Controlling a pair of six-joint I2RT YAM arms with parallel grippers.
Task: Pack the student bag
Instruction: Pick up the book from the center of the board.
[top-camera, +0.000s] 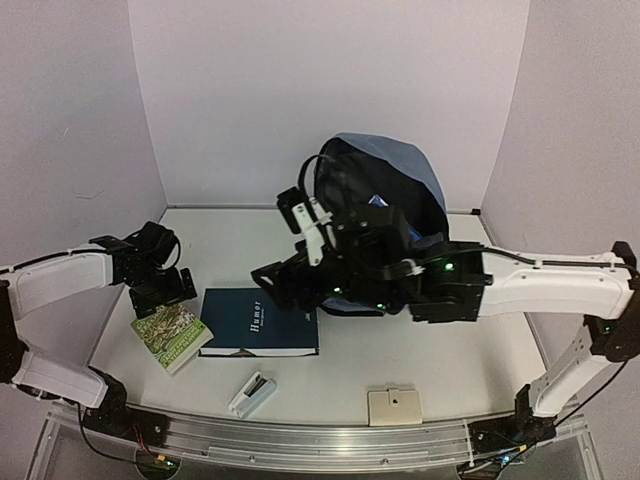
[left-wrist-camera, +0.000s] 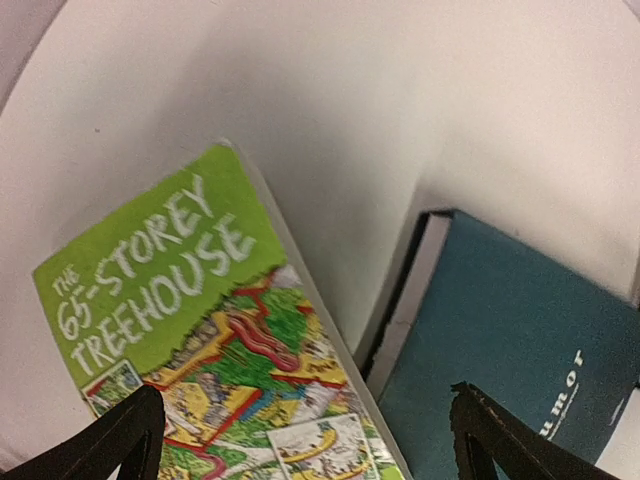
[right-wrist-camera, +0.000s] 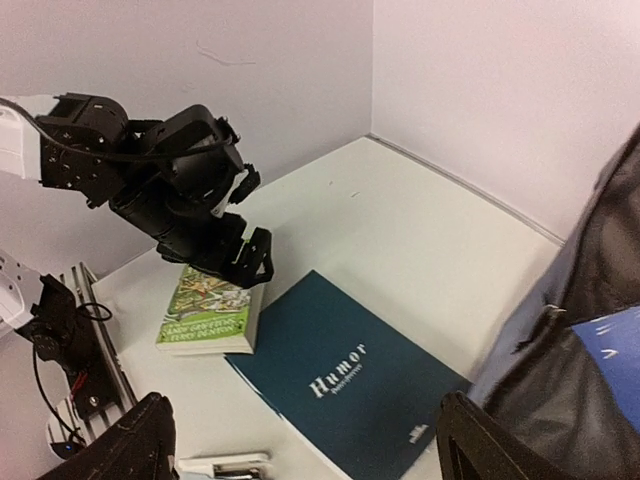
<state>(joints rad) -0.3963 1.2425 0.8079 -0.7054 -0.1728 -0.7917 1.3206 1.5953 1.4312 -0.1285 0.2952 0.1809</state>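
bag: student bag (top-camera: 395, 175) sits at the back of the bench (top-camera: 440, 350), behind the right arm
left gripper (top-camera: 165, 298): jaws spread, hovering over the Treehouse book (left-wrist-camera: 190, 290)
right gripper (right-wrist-camera: 300, 445): jaws spread, nothing in them, above the Humor book (right-wrist-camera: 350, 390)

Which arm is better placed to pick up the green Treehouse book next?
Left. The left gripper hangs open just above the green book; the right gripper is farther off, by the student bag.

We recorded in a laboratory test cell: a white table (top-camera: 450, 360) boxed by plain pale walls (top-camera: 330, 80), with an aluminium rail (top-camera: 330, 440) carrying the robot arm bases (top-camera: 497, 436).
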